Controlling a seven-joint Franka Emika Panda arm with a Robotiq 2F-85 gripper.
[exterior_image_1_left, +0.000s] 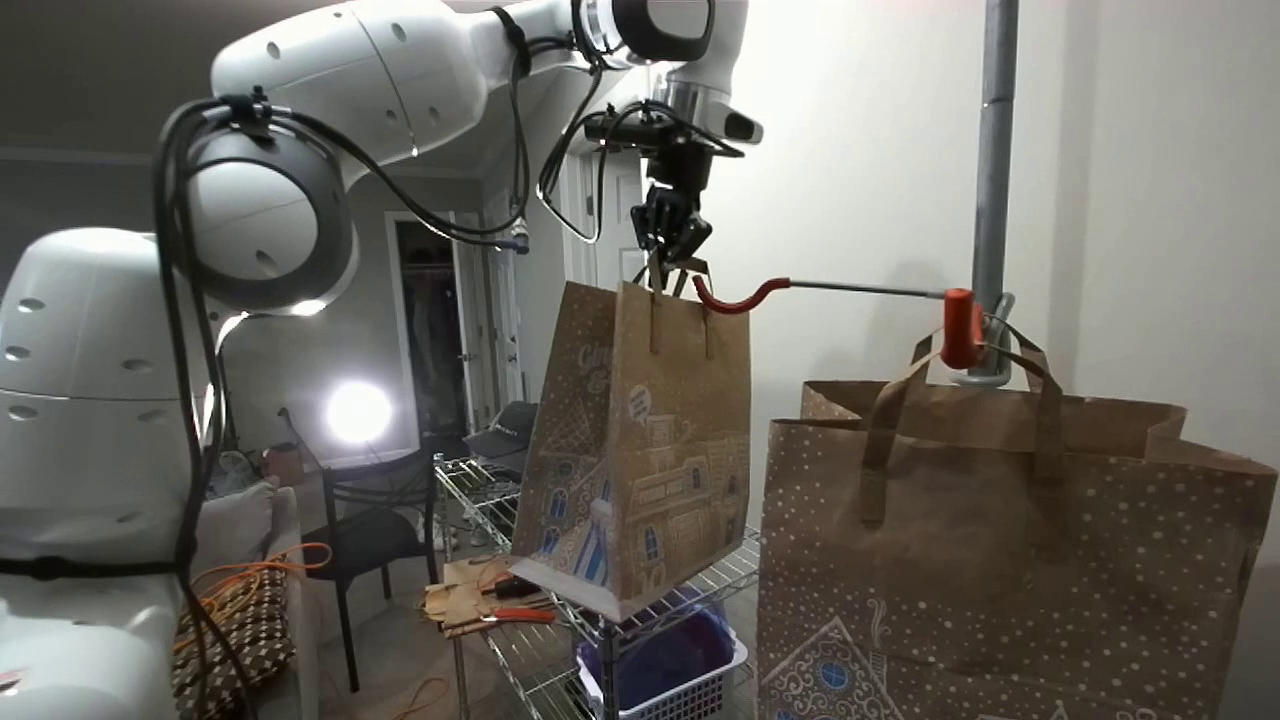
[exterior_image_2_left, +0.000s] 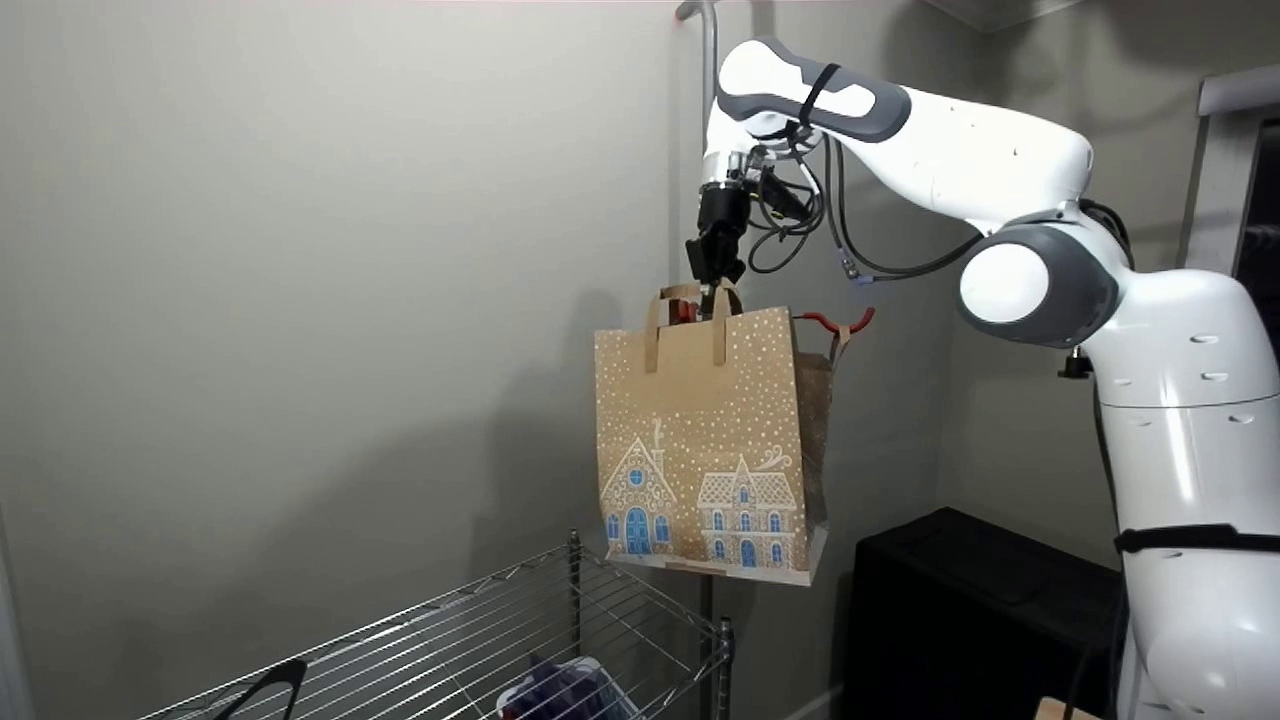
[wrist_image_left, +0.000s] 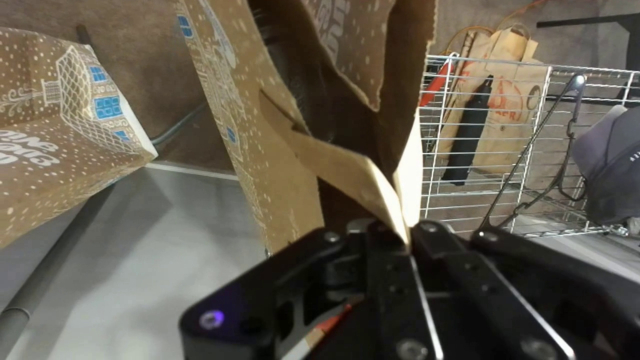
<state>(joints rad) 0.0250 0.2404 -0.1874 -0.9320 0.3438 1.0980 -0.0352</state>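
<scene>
Fingers (wrist_image_left: 387, 282) clamped on the paper handle (wrist_image_left: 345, 171) of a house-print paper bag (exterior_image_1_left: 685, 450). Bag hangs midair, open-topped, near red-tipped hook (exterior_image_1_left: 735, 305). Second house-print bag (exterior_image_1_left: 950, 570) hangs at gray pole (exterior_image_1_left: 996, 150).

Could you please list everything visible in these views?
held bag: one, brown paper, in the claw
hanging bag: one, brown paper, on the pole
pole: one, grey, behind hanging bag
hooks: at least two, red-tipped, on pole
rack: one, silver, near held bag
cap: one, grey, on rack
basket: one, white, under rack's top
paper: count unclear, brown, by rack
chair: one, black, background
light: one, white, background
cord: count unclear, orange, background
boxy object: one, black, low in an exterior view
robot arm: one, white, over held bag
claw: one, black, closed on held bag's handle
</scene>
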